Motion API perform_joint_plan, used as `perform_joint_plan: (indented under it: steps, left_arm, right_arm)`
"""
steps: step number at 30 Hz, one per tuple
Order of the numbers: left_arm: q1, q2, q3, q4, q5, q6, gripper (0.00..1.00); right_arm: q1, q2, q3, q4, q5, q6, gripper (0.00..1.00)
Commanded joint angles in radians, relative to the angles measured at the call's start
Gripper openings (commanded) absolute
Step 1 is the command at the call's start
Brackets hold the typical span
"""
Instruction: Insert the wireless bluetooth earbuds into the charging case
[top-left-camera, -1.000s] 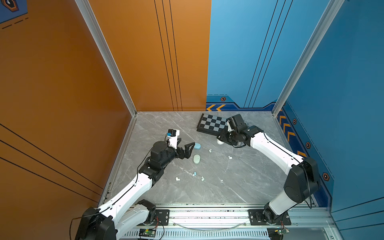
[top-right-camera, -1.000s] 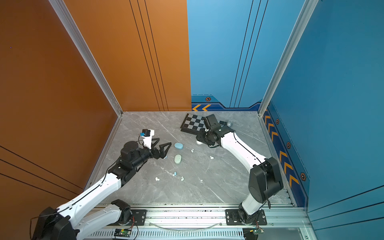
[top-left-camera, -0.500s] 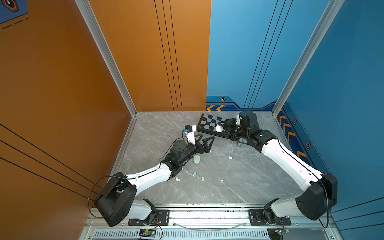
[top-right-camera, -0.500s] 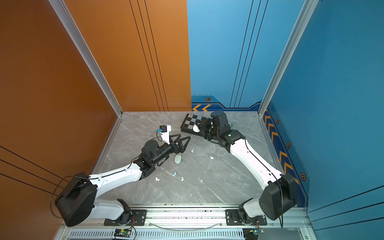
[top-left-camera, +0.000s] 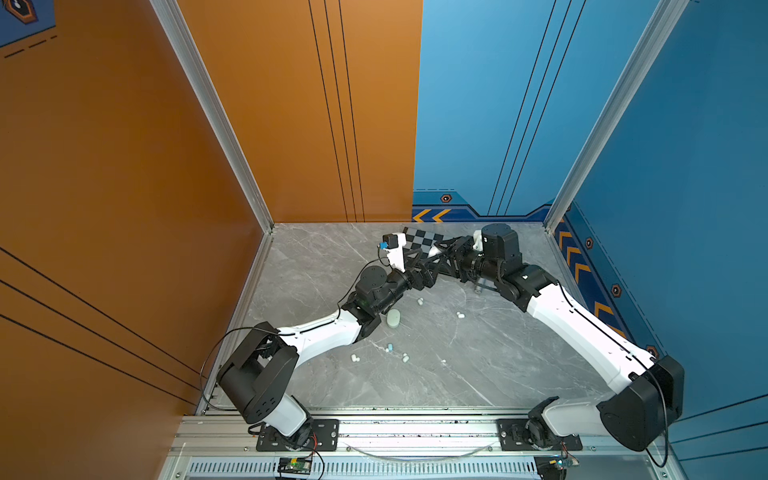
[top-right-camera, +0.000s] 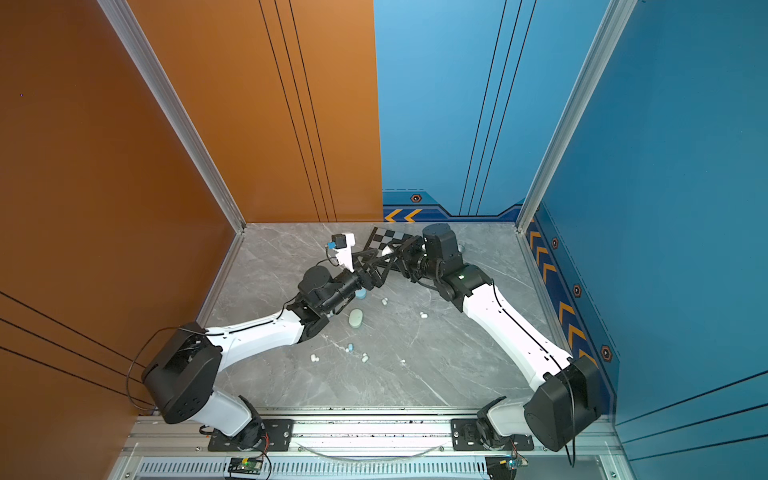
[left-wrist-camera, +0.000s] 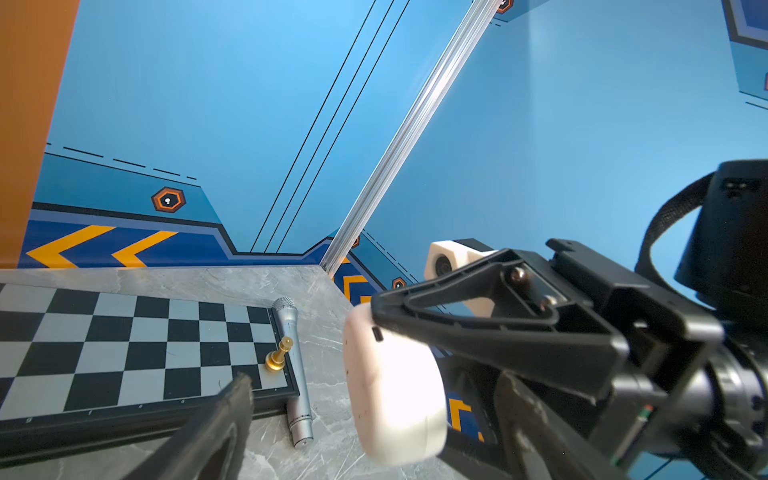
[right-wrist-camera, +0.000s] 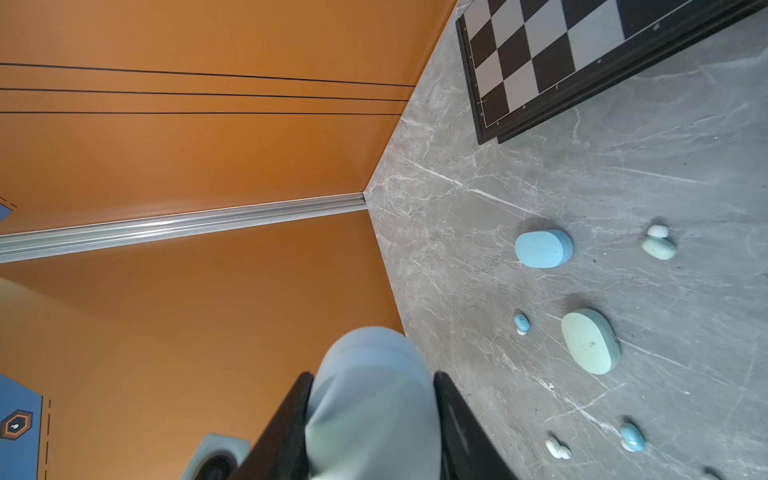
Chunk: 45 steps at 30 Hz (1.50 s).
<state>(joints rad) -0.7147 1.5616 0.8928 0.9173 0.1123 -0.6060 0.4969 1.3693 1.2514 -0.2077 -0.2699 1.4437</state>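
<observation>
In both top views the right gripper (top-right-camera: 390, 249) clamps one white charging case (top-left-camera: 434, 249) over the near edge of the one chessboard (top-left-camera: 419, 237). The left gripper (top-left-camera: 440, 257) meets it there, its jaws spread wide and holding nothing. Six earbuds (top-left-camera: 420, 301) lie loose on the grey marble floor (top-left-camera: 478, 374), all well behind both grippers, toward the arm bases. One pale green case (top-left-camera: 393, 318) lies behind the left gripper, beside its wrist. One blue case (top-right-camera: 360, 293) shows in a top view just under that wrist.

In the left wrist view the white charging case hangs between the left gripper's fingers (left-wrist-camera: 224, 415), with a clear gap on the side that shows. Beyond the gripper lie one chessboard, one gold chess piece (left-wrist-camera: 279, 355) leaning on its corner square, and one silver microphone (left-wrist-camera: 295, 374) along the board's edge.

In the right wrist view the right gripper's two black fingers (right-wrist-camera: 291, 424) press the white case's flanks. Ahead of them lie two closed cases, blue and pale green. There are four whole earbuds (two blue, one pale green, one white) and a fifth cut off at the frame edge.
</observation>
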Motion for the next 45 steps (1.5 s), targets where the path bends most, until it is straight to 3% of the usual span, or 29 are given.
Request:
perform_joint_plan:
  steps: [1,3,13,23,27,29,32,37,40,42,45]
  left_arm:
    - [-0.004,0.025,0.038,0.030,0.004,0.025,0.87]
    - [-0.005,0.035,0.046,0.029,0.022,0.025,0.79]
    - [0.006,0.049,0.063,0.028,0.046,0.035,0.59]
    - [0.013,0.064,0.087,0.028,0.107,0.021,0.20]
    - [0.021,0.051,0.070,0.026,0.135,0.035,0.14]
    - [0.031,0.035,0.048,0.024,0.147,0.040,0.13]
    - [0.061,-0.004,0.007,-0.011,0.179,0.041,0.12]
    - [0.138,-0.076,-0.011,-0.222,0.336,0.043,0.10]
    - [0.195,-0.114,0.009,-0.416,0.479,0.036,0.10]
    - [0.240,-0.135,0.016,-0.533,0.563,0.001,0.10]
    - [0.303,-0.162,0.034,-0.730,0.674,-0.042,0.09]
  right_arm:
    - [0.006,-0.036,-0.009,0.031,-0.011,0.022,0.26]
    - [0.008,-0.039,-0.009,0.038,-0.012,0.024,0.26]
    - [0.020,-0.045,-0.015,0.046,-0.014,0.035,0.25]
    - [0.025,-0.050,-0.021,0.049,0.003,0.034,0.26]
    - [0.009,-0.052,-0.015,0.047,-0.009,-0.010,0.32]
    - [-0.003,-0.054,-0.004,0.044,-0.033,-0.064,0.44]
    - [-0.033,-0.067,0.004,0.030,-0.110,-0.175,0.61]
    - [-0.087,-0.091,0.008,-0.057,-0.309,-0.465,0.67]
    - [-0.101,-0.124,0.012,-0.200,-0.375,-0.796,0.67]
    - [-0.092,-0.165,0.002,-0.318,-0.347,-1.082,0.67]
    - [-0.048,-0.263,-0.102,-0.352,-0.300,-1.434,0.63]
